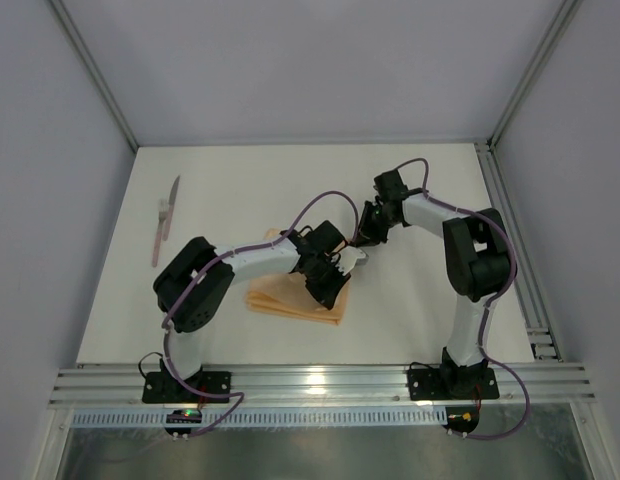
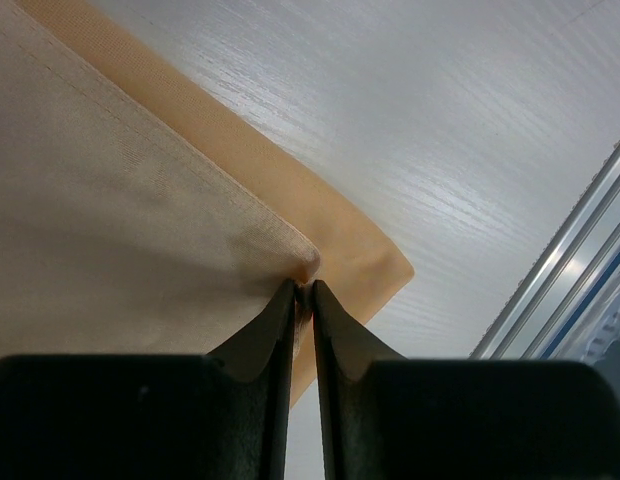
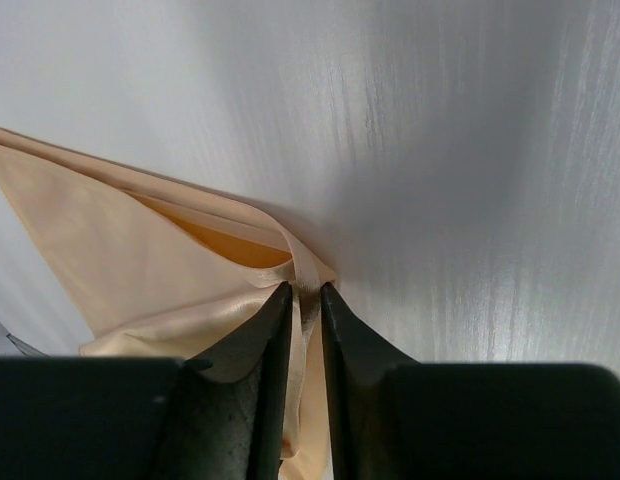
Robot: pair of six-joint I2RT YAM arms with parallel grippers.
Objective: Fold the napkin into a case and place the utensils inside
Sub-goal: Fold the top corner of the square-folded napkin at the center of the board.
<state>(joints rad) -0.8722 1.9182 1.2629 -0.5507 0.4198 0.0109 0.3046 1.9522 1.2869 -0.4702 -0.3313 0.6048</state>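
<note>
left pincer [image 2: 302, 292] of ours is nearly closed, its jaws nipping a corner of the upper layer of the napkin [image 1: 290, 300], while the lower layer lies flat on the counter [image 1: 250, 190] beneath. our right pincer [image 3: 301, 292] stands just as narrow, with a thin fold of the same peach-orange cloth caught between its jaws and raised into a small peak, a darker hollow showing under it. from above we see the folded napkin near the middle of the counter, towards the near edge, with both pincers close together at its far right side. the utensils [image 1: 164, 222] lie well apart, at the far left of the counter.
</note>
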